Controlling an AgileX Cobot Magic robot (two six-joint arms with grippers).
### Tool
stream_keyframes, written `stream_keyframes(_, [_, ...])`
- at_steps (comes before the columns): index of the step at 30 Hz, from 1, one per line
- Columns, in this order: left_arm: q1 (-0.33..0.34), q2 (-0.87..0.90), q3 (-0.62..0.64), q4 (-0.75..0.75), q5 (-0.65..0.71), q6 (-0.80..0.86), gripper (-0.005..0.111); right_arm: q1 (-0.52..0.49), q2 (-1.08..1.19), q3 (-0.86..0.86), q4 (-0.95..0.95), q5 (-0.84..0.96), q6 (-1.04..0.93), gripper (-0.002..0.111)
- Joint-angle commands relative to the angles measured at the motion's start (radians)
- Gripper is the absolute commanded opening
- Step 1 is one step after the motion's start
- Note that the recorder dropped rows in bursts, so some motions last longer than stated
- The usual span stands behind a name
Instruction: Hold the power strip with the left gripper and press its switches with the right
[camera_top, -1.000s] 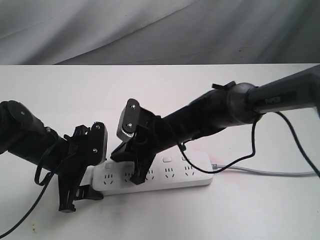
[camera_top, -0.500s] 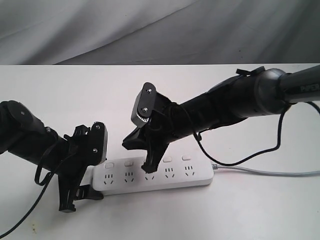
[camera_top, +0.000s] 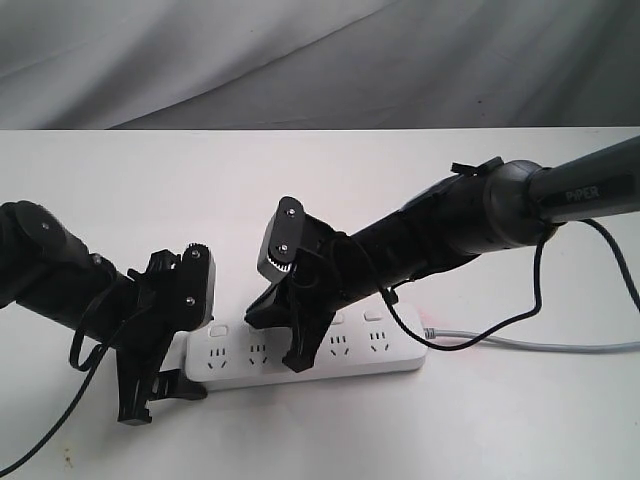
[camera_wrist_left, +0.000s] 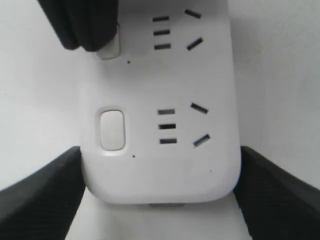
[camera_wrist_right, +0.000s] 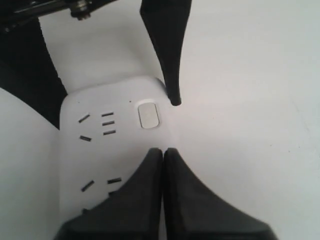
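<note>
The white power strip (camera_top: 345, 352) lies flat on the table, its grey cord (camera_top: 530, 345) trailing right. My left gripper (camera_top: 170, 380) grips the strip's left end; in the left wrist view its black fingers (camera_wrist_left: 45, 195) press both sides of the power strip (camera_wrist_left: 165, 165), next to the end switch (camera_wrist_left: 112, 129). My right gripper (camera_top: 297, 362) is shut, its joined tips pointing down onto the strip. In the left wrist view that tip (camera_wrist_left: 85, 25) sits on the second switch (camera_wrist_left: 110, 48). The right wrist view shows the right gripper (camera_wrist_right: 163, 151) over the power strip (camera_wrist_right: 110, 145), just short of the end switch (camera_wrist_right: 148, 115).
The white table (camera_top: 450, 430) ends at a grey cloth backdrop (camera_top: 300, 60). A black cable (camera_top: 520, 300) loops under the right arm above the cord. Another loose black cable (camera_top: 60, 420) hangs from the left arm toward the front left corner.
The right gripper lifted off the strip and shifted a little to the right, then came back down onto it. The left gripper and the strip have not moved.
</note>
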Motion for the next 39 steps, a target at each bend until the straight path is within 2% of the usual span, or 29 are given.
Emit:
stream_keyframes(1, [-0.005,-0.002,-0.003,0.003,-0.024,0.009,0.054,0.002,-0.001,0.006,-0.018,-0.003,0.002,0.0])
stream_keyframes(20, [-0.005,-0.002,-0.003,0.003,-0.024,0.009,0.054,0.002,0.026,0.006,-0.025,-0.011,0.018,0.0])
stream_keyframes(30, [-0.005,-0.002,-0.003,0.003,-0.024,0.009,0.054,0.051,0.081,0.006,-0.13,-0.066,0.082,0.0])
stream_keyframes(39, [-0.005,-0.002,-0.003,0.003,-0.024,0.009,0.054,0.051,0.081,0.006,-0.172,-0.124,0.137,0.0])
